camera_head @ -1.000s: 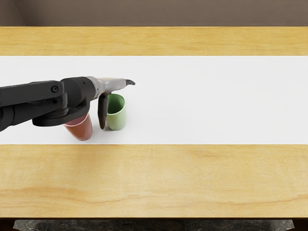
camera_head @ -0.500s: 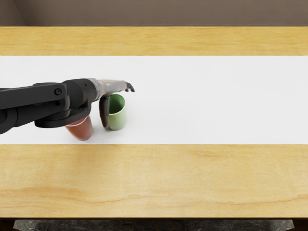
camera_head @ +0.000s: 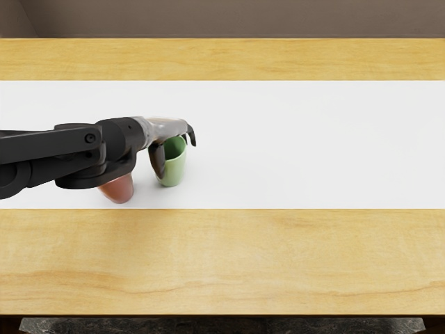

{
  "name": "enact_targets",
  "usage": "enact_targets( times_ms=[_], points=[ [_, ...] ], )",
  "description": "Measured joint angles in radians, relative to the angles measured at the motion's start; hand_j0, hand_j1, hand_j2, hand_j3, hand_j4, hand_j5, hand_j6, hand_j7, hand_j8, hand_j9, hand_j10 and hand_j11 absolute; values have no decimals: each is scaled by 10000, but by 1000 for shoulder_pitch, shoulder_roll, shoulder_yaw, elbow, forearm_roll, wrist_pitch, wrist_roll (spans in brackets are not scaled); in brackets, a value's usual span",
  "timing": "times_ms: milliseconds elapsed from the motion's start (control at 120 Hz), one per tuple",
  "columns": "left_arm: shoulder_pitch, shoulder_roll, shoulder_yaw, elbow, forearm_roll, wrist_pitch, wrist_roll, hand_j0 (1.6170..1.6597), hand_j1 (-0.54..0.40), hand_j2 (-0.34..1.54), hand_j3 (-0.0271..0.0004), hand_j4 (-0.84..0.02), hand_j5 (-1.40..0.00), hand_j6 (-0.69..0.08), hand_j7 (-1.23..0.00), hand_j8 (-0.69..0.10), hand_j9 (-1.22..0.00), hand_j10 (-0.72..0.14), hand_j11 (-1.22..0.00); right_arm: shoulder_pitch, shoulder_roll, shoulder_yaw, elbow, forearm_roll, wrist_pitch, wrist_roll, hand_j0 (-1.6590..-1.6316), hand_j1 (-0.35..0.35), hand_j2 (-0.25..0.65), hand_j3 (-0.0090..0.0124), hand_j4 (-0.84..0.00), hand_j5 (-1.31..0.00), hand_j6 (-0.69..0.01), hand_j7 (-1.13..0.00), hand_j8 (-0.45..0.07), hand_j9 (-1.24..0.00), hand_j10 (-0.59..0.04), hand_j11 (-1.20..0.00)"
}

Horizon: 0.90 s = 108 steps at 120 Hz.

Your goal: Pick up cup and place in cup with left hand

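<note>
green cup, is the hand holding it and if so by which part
It can't be told for sure: the left hand is around the upper part of the green cup, near its rim, but any firm grip is hidden.

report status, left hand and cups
Left hand at green cup, grip unclear; right hand unseen. Green cup tilted, outside red cup. Left arm partly hides red cup.

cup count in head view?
2. The green cup is at the left hand, on the white strip. The red cup is partly hidden under the left arm, nearer the front edge. The arm could hide more.
</note>
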Motion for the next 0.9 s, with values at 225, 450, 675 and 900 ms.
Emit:
enact_targets(
  times_ms=[225, 450, 675, 900],
  points=[
    [-2, 0, -1, -6, 0, 0, 0, 16561, -671, 652, 0, -4114, -5398, -3914, -5418, -3160, -5431, -4081, -5430, 0, 0, 0, 0, 0, 0, 0, -16581, -3205, -48, 0, -240, -309, -240, -309, -239, -309, -238, -309],
    [-14, 0, -10, -31, 0, 1, 0, 16557, -708, 698, 0, -4237, -5567, -3882, -5608, -3126, -5603, -4045, -5626, -1, 0, 0, 0, 0, -1, 0, -16581, -3206, -48, 0, -239, -308, -240, -308, -239, -308, -238, -308],
    [-29, 15, -41, -80, -1, -4, 0, 16558, -682, 675, 0, -4261, -5596, -3861, -5665, -3136, -5640, -4087, -5657, -3, 0, 0, 0, 0, -1, -1, -16581, -3205, -48, 0, -240, -309, -240, -309, -239, -309, -238, -309],
    [-49, 77, -125, -114, -17, -91, 0, 16558, -557, 560, 0, -4291, -5552, -3935, -5615, -3180, -5494, -4338, -5637, -3, 0, 0, 0, 0, -2, -2, -16581, -3205, -48, 0, -240, -309, -240, -309, -239, -309, -238, -309]
  ],
)
